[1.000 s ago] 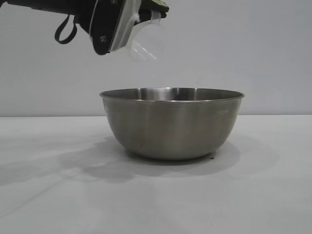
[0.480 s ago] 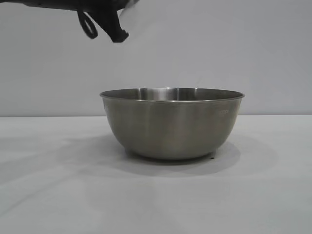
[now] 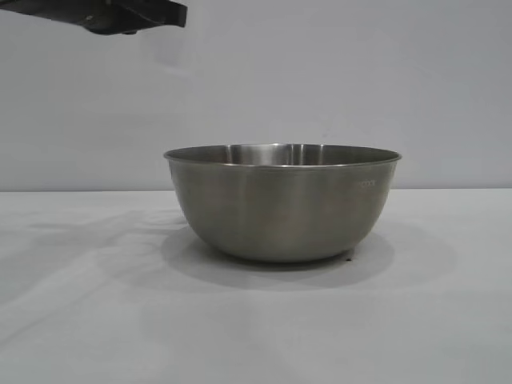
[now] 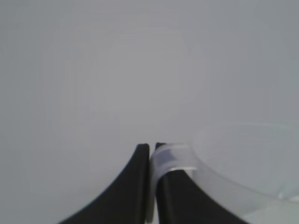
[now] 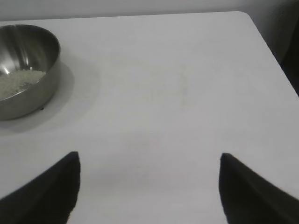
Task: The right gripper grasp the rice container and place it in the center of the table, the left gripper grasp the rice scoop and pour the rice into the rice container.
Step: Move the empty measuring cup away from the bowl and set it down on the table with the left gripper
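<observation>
Left gripper (image 4: 152,154) pinches the scoop (image 4: 243,163) handle, cup beside its fingers. Right gripper (image 5: 149,186) spread wide; bowl (image 5: 25,70) with rice (image 5: 16,81) well beyond it.

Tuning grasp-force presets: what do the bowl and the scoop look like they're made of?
Rice container: looks like stainless steel, brushed grey finish, thin rolled rim, soft reflections on its inner wall. Rice scoop: probably plastic, frosted and translucent; the background shows through its wall, and its loop handle sits pinched between the left hand's fingers. Likely light and somewhat flexible, though the pictures cannot confirm that.
</observation>
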Tool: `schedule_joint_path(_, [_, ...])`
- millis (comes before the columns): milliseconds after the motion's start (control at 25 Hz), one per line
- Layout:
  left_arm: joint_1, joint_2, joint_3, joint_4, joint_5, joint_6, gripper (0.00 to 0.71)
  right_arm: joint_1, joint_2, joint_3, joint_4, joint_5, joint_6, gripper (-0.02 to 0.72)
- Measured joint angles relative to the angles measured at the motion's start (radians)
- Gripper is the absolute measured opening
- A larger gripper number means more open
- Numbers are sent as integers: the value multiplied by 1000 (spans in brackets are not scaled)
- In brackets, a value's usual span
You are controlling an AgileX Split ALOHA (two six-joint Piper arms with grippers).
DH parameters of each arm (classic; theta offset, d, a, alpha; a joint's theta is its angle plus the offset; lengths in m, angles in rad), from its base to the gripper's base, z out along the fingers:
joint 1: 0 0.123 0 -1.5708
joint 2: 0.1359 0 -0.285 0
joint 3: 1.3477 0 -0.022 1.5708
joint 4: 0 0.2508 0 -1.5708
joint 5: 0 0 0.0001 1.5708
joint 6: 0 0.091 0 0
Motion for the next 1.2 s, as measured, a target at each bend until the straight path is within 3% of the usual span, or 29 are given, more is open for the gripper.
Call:
schedule_joint_path(280, [11,0,117,-27,-14,-56,0,0,0,0,0,0,0,553])
schedule_joint_path(600, [41,1,305,83,-200,-166,0,0,0,0,0,0,0,553])
schedule_joint_path(1200, [52,172,355,169,-231,-289,0,0,0,0,0,0,0,553])
